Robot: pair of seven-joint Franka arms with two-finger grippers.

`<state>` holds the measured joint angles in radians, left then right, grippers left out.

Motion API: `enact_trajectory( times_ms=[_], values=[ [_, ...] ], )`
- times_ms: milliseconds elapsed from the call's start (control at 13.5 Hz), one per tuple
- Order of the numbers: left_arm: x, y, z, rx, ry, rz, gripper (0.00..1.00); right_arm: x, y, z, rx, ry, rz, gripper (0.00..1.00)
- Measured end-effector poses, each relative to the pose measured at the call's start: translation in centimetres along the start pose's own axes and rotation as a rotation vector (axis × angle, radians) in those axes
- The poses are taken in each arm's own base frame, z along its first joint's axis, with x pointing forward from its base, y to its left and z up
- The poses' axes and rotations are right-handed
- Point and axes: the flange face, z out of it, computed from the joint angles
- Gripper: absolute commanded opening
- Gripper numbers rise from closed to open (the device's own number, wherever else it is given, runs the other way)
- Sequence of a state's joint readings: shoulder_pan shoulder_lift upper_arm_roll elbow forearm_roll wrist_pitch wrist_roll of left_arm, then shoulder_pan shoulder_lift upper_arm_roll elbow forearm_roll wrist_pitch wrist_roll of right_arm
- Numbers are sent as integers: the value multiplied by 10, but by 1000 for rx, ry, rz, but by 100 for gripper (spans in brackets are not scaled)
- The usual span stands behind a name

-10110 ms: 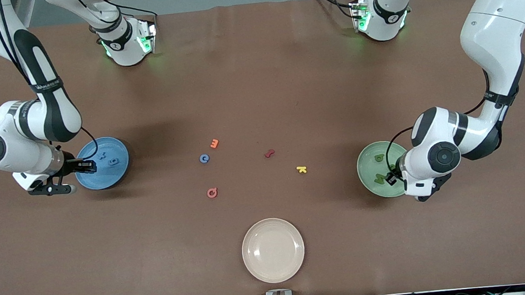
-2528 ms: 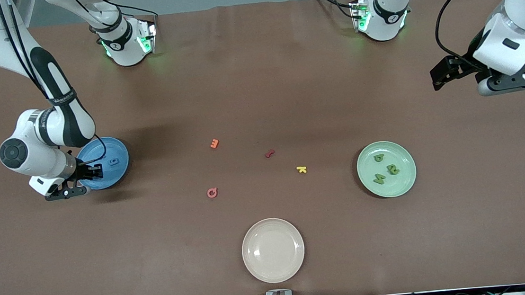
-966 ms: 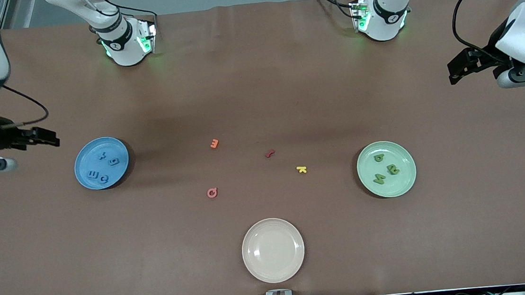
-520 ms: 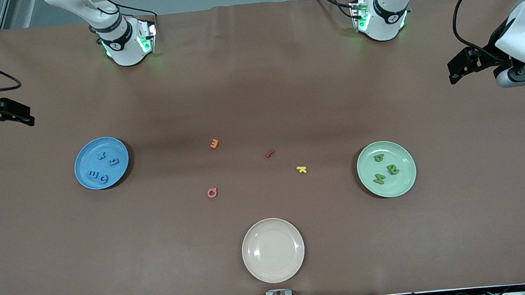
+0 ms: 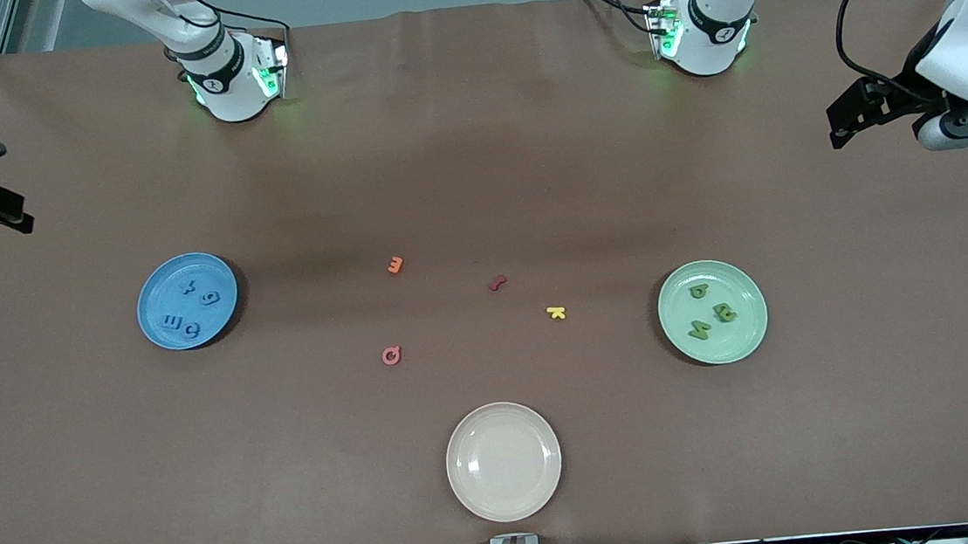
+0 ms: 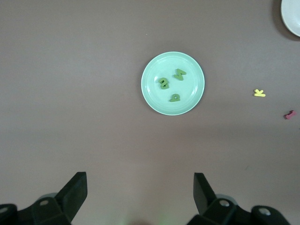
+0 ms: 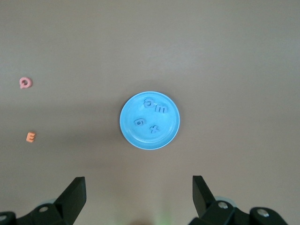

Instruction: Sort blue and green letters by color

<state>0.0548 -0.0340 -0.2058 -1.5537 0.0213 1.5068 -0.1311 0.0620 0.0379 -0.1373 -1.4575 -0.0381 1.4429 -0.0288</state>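
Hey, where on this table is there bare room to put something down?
The cream plate holds nothing. Bare cloth lies between the blue plate and the orange E, and between the yellow K and the green plate. The middle is mostly bare, with the pink Q and dark red letter.

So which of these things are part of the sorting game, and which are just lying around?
Part of the job:
- blue letters, four, in the blue plate
- green letters, three showing, in the green plate

Just lying about:
- orange E
- pink Q
- dark red letter
- yellow K
- cream plate, nothing in it
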Motion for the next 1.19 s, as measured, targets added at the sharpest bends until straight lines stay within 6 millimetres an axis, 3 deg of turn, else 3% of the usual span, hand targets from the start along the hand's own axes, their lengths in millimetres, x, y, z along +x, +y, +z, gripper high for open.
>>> enact_trajectory(
  times_ms=[223, 1189],
  values=[
    [-12, 2, -3, -7, 9, 0, 100, 0, 12, -9, 1, 28, 22, 100],
    [-12, 0, -4, -7, 23, -4, 100, 2, 3, -10, 1, 41, 5, 100]
  ],
)
